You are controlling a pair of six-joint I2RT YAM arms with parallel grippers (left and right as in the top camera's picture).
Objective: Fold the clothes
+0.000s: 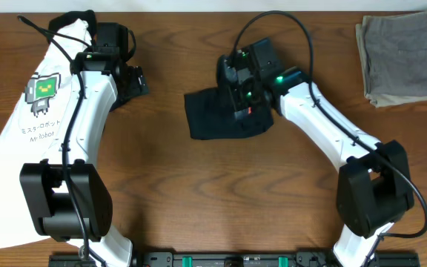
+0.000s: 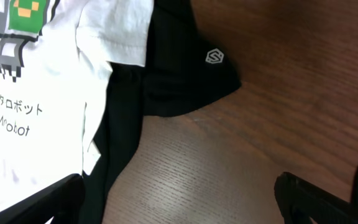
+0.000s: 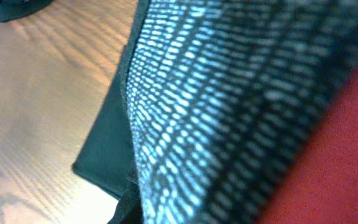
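1. My right end effector (image 1: 242, 100) sits low over the black trousers (image 1: 210, 119), which lie as a compact bundle near the middle of the wooden surface (image 1: 199, 193). Most of the bundle spreads out to the left of the end effector and beneath it.
2. The right wrist camera is nearly filled by the trousers' grey woven waistband (image 3: 229, 93), very close and blurred, with its coral red edging (image 3: 334, 168) at the lower right. Black cloth shows under the waistband, and bare wood lies to its left.
3. That end effector, my right, is clamped on the cloth.
4. My left end effector (image 2: 179, 205) has its fingers (image 2: 316, 199) wide apart over wood and the edge of some black cloth, holding nothing.
5. Just ahead of it and to its left lies a white T-shirt (image 2: 36, 124) with a green robot print. A black garment (image 2: 179, 74) with a small white logo pokes out from under the shirt's edge. I cannot tell what kind of garment it is.
6. Folded grey-olive trousers (image 1: 405, 55) lie well apart from my right end effector, at the far right corner of the surface.
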